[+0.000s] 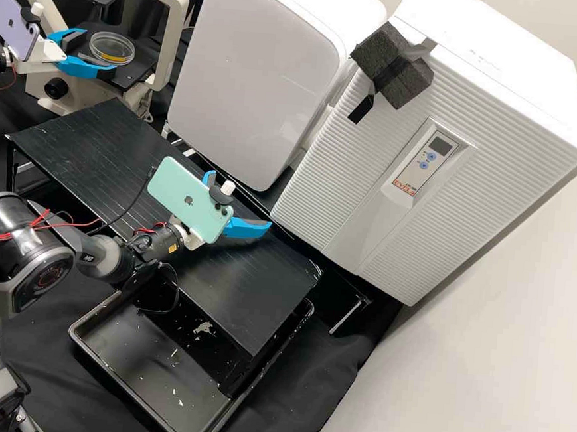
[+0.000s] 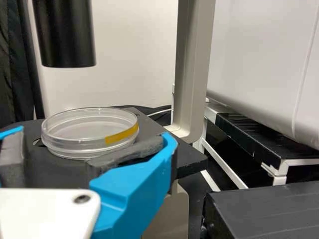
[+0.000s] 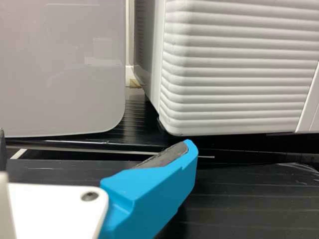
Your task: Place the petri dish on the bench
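In the high view we see the petri dish (image 1: 112,48) lying flat on the black stage (image 1: 131,77) of the microscope (image 1: 172,40), away from the desk (image 1: 68,133). Our left pincer (image 1: 98,52), with a purple phone (image 1: 14,21) mounted on it, is at that stage, its fingers spread apart with the dish between them. Our right pincer (image 1: 240,199), carrying a mint green phone (image 1: 186,201), is over the desk, its fingers apart too. Past the desk we see a smooth-fronted white unit (image 1: 253,73) and a ribbed white cabinet (image 1: 332,173) with a black foam block (image 1: 393,68) on it; a black tray (image 1: 138,347) sits partly under the desk's near edge

In the left wrist view we find the dish level on the stage, a yellow strip (image 2: 122,134) on its side wall, below a black cylinder (image 2: 65,37). The left pincer (image 2: 94,134) stands open around it; we cannot tell whether either pad touches the dish

In the right wrist view the right pincer (image 3: 96,138) has its fingers well apart before the cabinet and the smooth-fronted unit, with the desk's dark, lined surface beneath
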Available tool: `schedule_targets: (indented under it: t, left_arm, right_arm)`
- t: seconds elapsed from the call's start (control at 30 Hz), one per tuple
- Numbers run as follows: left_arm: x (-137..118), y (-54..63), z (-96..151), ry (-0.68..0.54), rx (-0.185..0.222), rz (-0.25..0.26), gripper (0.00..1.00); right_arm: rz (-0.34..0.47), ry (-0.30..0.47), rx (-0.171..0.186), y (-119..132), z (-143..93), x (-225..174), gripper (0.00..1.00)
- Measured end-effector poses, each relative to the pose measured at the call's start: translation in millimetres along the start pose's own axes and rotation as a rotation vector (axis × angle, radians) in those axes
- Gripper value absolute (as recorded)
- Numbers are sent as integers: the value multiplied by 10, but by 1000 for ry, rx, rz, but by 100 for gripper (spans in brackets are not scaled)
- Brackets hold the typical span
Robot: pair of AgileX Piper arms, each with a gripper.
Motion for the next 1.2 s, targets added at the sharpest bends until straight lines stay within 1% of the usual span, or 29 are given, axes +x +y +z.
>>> schedule_targets:
  t: [0.07,0.23,0.33,0.6,0.97,1.13,1.2]
  left_arm:
    - [0,0,0,0,6,0,100]
    - [-1,-1,-19,16,-3,-2,100]
    - [6,9,-27,21,5,-3,100]
    - [14,27,-57,32,4,-3,100]
    - [198,148,-83,56,9,-20,100]
    - [271,165,-111,62,8,-14,100]
    - [278,153,-124,67,5,-17,100]
  right_arm:
    - [0,0,0,0,0,0,100]
    - [0,0,0,0,0,0,100]
    - [0,0,0,0,0,0,100]
    - [0,0,0,0,0,0,100]
    - [0,0,0,0,0,0,100]
    - [0,0,0,0,0,0,100]
    - [0,0,0,0,0,0,100]
